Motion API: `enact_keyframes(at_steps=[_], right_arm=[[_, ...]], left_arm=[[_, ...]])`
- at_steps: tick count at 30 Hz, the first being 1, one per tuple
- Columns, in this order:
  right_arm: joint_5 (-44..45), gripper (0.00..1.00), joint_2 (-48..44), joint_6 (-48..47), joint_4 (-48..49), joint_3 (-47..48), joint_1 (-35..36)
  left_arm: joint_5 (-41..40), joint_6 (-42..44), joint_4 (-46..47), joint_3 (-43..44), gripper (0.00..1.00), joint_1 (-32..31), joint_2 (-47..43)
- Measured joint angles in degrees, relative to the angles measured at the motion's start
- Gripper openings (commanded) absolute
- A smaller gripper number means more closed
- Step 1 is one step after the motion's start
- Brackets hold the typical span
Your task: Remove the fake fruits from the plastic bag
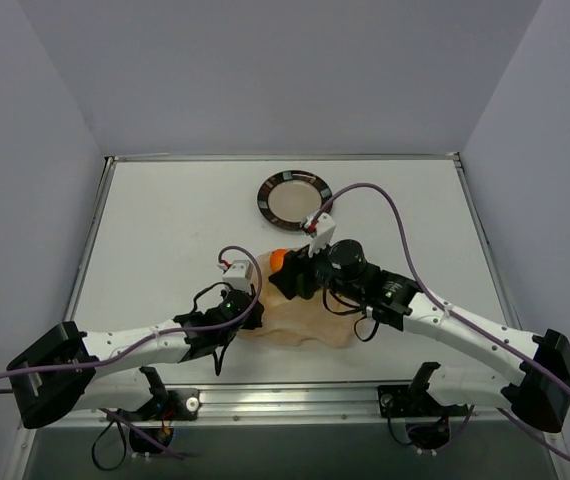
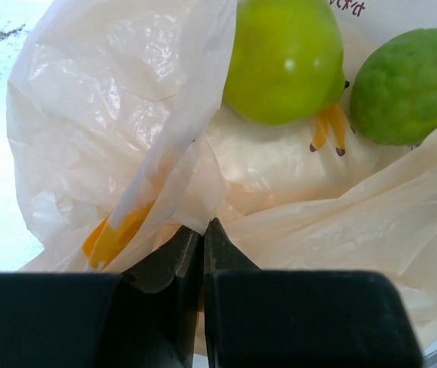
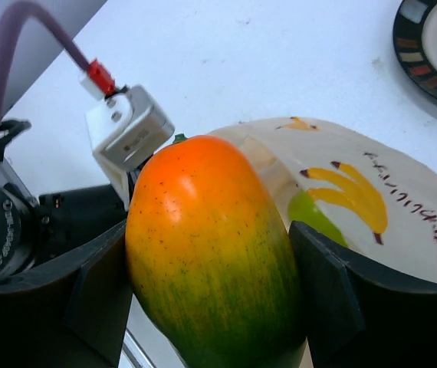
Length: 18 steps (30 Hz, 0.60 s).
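The bag (image 1: 300,322) lies crumpled on the white counter (image 1: 165,220), close to the near edge and between the two arms. Bare counter spreads wide to the left and right of it and along the far edge, up to the counter's rim and the grey walls beyond.

The left end effector (image 2: 203,234) is fully closed, pinching a fold of the bag's thin plastic at its left side. In the left wrist view, the pear (image 2: 284,61) and the bumpy green fruit (image 2: 409,86) lie side by side on the bag just beyond the pinched fold. A flap of plastic drapes over the pear's left side.

The right end effector (image 1: 287,272) sits at the bag's far edge with its jaws spread wide around the mango (image 3: 203,230). A finger (image 3: 96,299) presses each flank. The mango's orange end points up and its green end down, and it is clear of the bag's plastic.

The plate (image 1: 293,199) stands empty at the far centre of the counter, near the mango and a little beyond it, with open counter in between. The right arm's purple cable (image 1: 395,215) arcs above the counter just right of the plate. The left arm's wrist camera block (image 3: 130,126) stands just beside the mango on its left, so that side is tight.
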Motion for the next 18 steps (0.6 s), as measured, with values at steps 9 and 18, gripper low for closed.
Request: enact_keyframes(at_steps=[9, 18], right_arm=[[1.3, 0.30, 15.5, 1.8, 5.9, 12.2, -13.3], [10.5, 0.31, 44.1, -1.9, 11.7, 29.5, -19.6]], left_arm=[[0.0, 0.1, -0.7, 0.0, 0.02, -0.4, 0.3], [0.0, 1.2, 0.0, 0.0, 0.02, -0.8, 0.8]])
